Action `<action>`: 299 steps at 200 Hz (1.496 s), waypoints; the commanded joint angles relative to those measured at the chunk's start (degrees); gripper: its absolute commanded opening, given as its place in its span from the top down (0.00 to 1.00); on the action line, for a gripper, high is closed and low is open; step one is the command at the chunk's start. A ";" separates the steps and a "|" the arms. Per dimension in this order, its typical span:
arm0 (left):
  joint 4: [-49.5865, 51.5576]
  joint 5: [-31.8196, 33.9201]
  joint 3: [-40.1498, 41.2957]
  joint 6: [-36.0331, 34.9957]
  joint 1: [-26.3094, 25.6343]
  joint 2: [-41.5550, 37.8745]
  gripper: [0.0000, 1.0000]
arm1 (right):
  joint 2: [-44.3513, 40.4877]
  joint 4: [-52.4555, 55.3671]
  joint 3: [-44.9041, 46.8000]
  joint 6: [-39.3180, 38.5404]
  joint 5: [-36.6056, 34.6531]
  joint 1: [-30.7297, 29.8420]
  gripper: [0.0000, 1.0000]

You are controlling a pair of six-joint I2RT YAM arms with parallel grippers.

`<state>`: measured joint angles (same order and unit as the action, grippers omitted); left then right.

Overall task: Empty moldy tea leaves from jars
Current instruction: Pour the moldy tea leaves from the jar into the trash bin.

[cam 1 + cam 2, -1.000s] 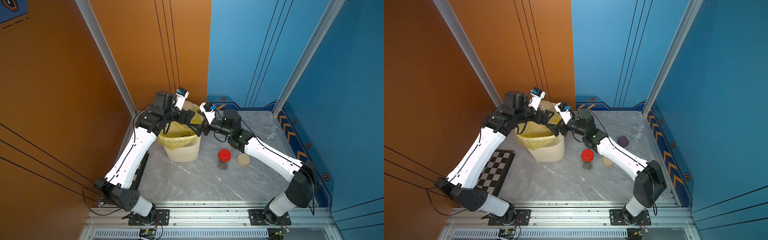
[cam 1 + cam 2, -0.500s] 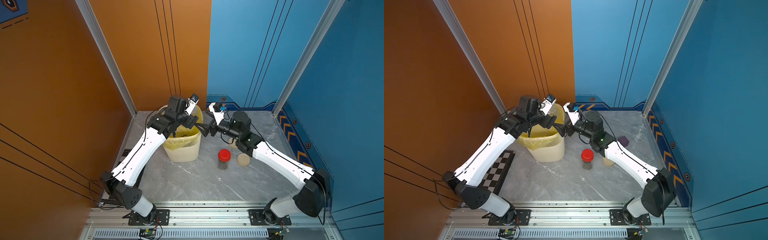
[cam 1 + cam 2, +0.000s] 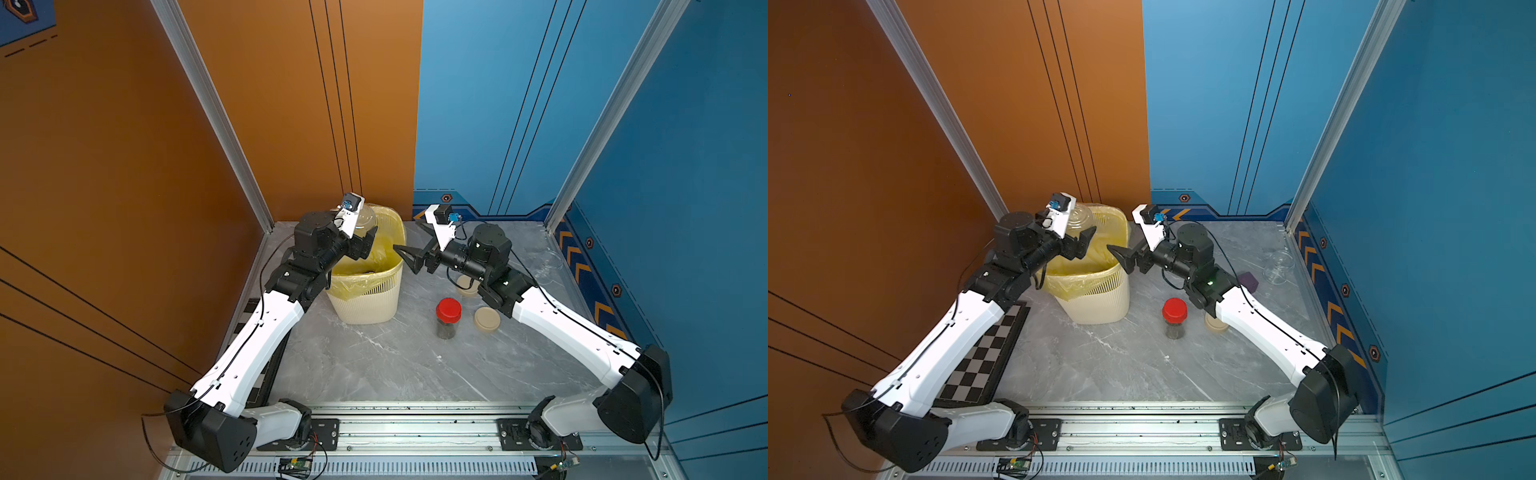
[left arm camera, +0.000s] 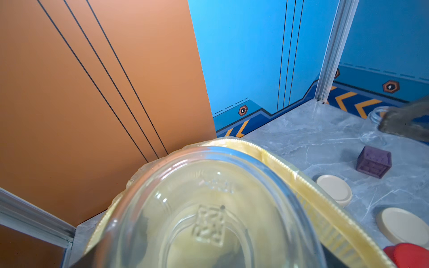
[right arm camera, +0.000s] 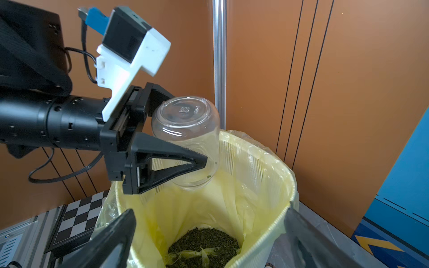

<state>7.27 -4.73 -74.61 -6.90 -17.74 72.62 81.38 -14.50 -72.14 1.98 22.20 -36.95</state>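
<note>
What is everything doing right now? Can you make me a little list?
left tool: grips the clear jar, upside down over the bin
right tool: open, empty, beside the bin
bin: yellow bag inside, tea leaves at the bottom
clear jar: looks empty, bar a few specks
red-lid jar: shut, upright on the table, dark stuff inside
beige lids: two, loose on the table

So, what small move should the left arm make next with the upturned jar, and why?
Probably swing the jar away from the bin and set it on the table: held by the left gripper, it looks empty, and the tea leaves lie in the bin.
</note>
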 commanded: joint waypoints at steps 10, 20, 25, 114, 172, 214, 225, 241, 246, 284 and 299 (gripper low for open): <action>-20.89 -13.51 4.12 21.99 7.96 0.46 0.50 | -1.56 0.80 0.59 0.41 -1.16 0.28 0.00; -25.05 -15.80 5.40 29.50 10.33 1.31 0.50 | -1.58 0.95 0.54 0.31 -1.21 0.36 0.00; -25.54 -16.48 5.40 31.43 11.07 1.79 0.50 | -1.51 0.95 0.50 0.31 -1.15 0.32 0.00; -24.65 -27.04 1.85 51.22 16.06 6.03 0.48 | -1.29 1.03 0.42 0.39 -0.77 0.22 0.00; -16.67 -26.94 -1.79 50.33 19.85 5.95 0.49 | -1.39 1.14 0.22 0.33 -0.54 0.22 0.00; -3.90 -25.24 -8.49 41.44 12.48 4.09 0.46 | -1.48 1.33 0.76 0.00 -0.71 0.39 0.00; -2.71 -25.00 -8.62 41.46 14.49 4.25 0.46 | -1.36 1.10 0.77 0.21 -0.69 0.39 0.00; -1.33 -27.23 -8.89 43.25 19.30 6.58 0.48 | -1.32 0.88 0.55 0.51 -0.58 0.30 0.00; -1.26 -28.03 -9.01 43.96 20.12 7.23 0.50 | -1.31 0.96 0.40 0.48 -0.43 0.22 0.00; 13.41 -19.33 -18.07 26.46 7.11 6.04 0.46 | -1.14 1.14 0.59 0.22 -0.80 0.36 0.00; 19.40 -14.32 -21.19 19.11 4.93 6.33 0.47 | -1.14 0.92 0.67 0.64 -0.72 0.32 0.00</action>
<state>18.00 -25.10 -88.71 27.29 -7.42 81.03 81.30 -13.91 -72.14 1.98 22.22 -36.95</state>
